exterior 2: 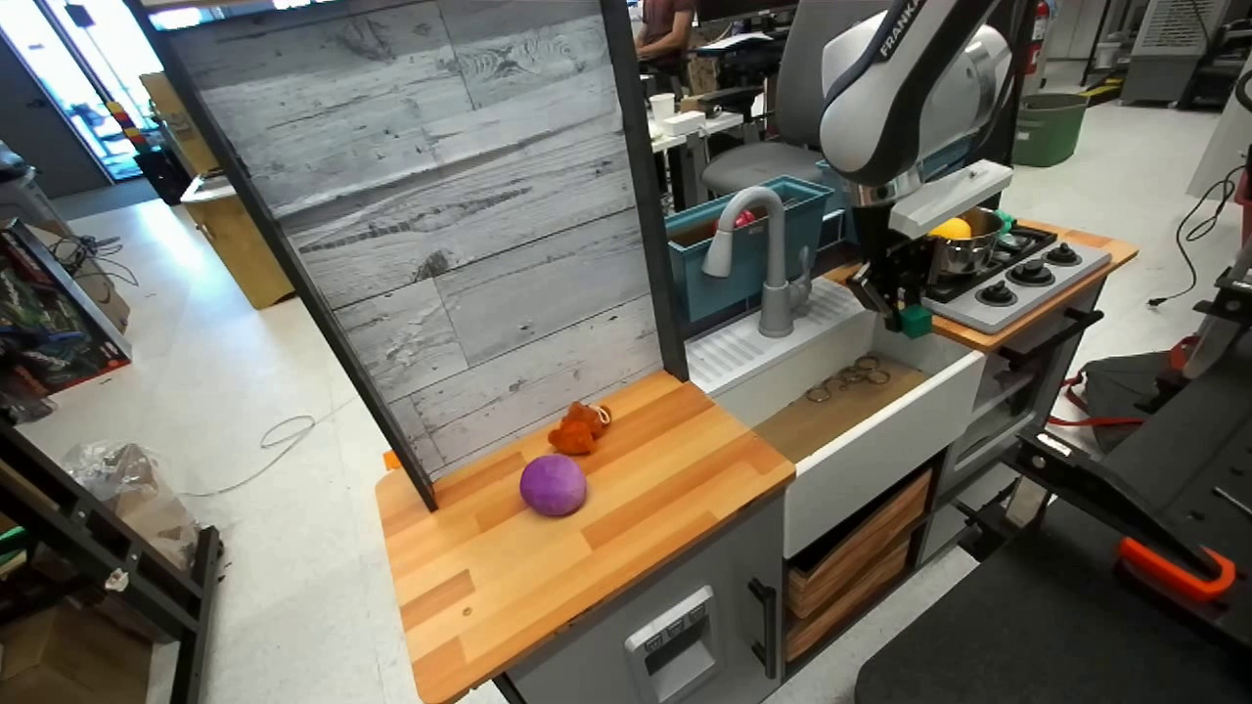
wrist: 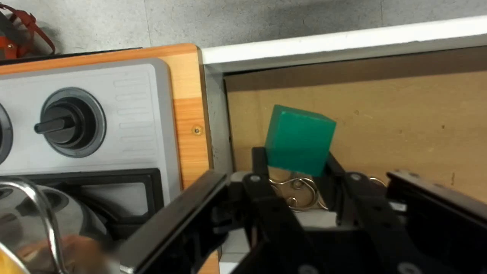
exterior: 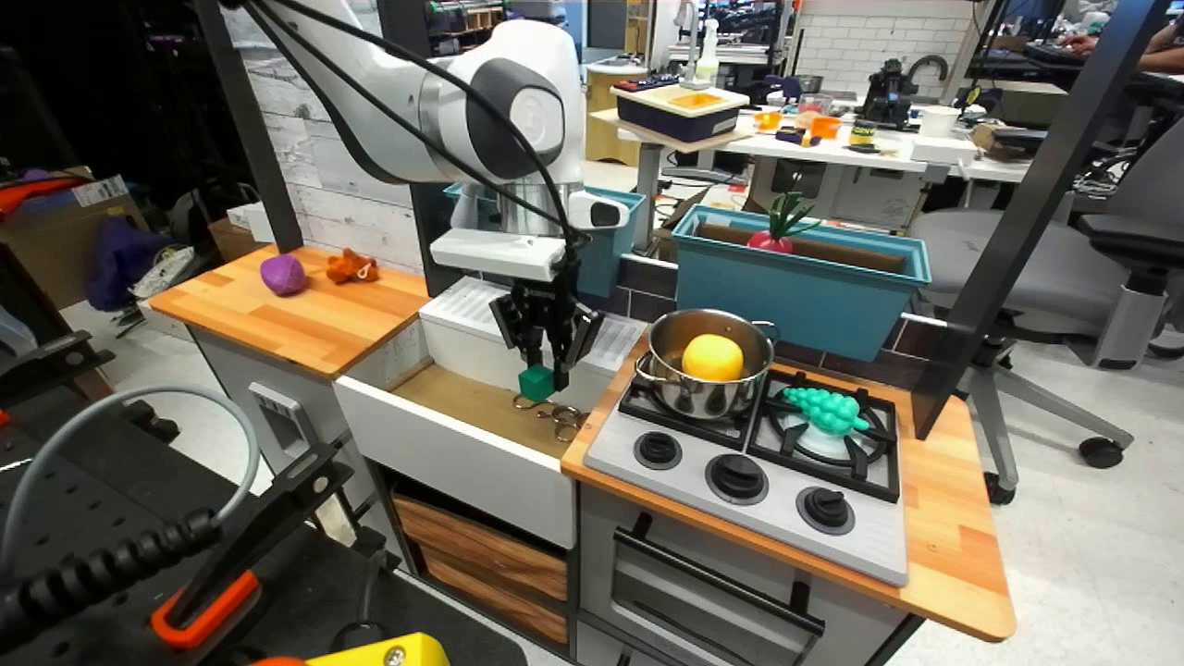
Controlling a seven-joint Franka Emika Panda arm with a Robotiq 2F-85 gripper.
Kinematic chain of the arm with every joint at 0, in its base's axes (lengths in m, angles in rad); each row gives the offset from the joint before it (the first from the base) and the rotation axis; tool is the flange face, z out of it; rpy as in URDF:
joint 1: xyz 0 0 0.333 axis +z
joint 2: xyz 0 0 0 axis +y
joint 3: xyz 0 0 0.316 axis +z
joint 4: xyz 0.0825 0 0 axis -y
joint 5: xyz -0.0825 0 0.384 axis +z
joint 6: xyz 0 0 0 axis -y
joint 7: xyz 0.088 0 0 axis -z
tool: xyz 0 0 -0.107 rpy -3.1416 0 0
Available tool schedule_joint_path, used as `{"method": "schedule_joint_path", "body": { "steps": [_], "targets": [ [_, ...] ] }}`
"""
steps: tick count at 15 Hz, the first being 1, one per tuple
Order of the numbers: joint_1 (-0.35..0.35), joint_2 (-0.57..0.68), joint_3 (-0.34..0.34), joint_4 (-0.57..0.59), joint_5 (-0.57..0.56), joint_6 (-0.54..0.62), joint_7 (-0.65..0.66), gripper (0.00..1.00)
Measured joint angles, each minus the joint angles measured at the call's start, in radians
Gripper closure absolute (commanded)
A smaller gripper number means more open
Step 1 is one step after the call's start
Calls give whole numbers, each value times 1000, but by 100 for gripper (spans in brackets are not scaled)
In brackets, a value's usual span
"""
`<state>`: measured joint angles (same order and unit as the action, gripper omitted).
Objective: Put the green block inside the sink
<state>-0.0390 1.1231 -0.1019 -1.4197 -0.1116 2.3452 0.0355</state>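
Aloft, green block (wrist: 300, 140) in claw (wrist: 295, 161), over sink (exterior: 453, 458), arm (exterior 2: 910, 108) ("FRANKA")

From afar I count 1 block (exterior: 536, 382), 1 sink (exterior: 458, 462), 2 teal bins (exterior: 786, 301), 1 pot (exterior: 706, 400) and, in an exterior view, 3 knobs (exterior: 737, 476) around its 6 o'clock.
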Motion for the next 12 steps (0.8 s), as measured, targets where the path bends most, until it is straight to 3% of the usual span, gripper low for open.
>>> {"method": "schedule_joint_path", "body": {
  "steps": [12],
  "targets": [
    [5,387,-24,495,-35,-182,-12,90]
  ]
}}
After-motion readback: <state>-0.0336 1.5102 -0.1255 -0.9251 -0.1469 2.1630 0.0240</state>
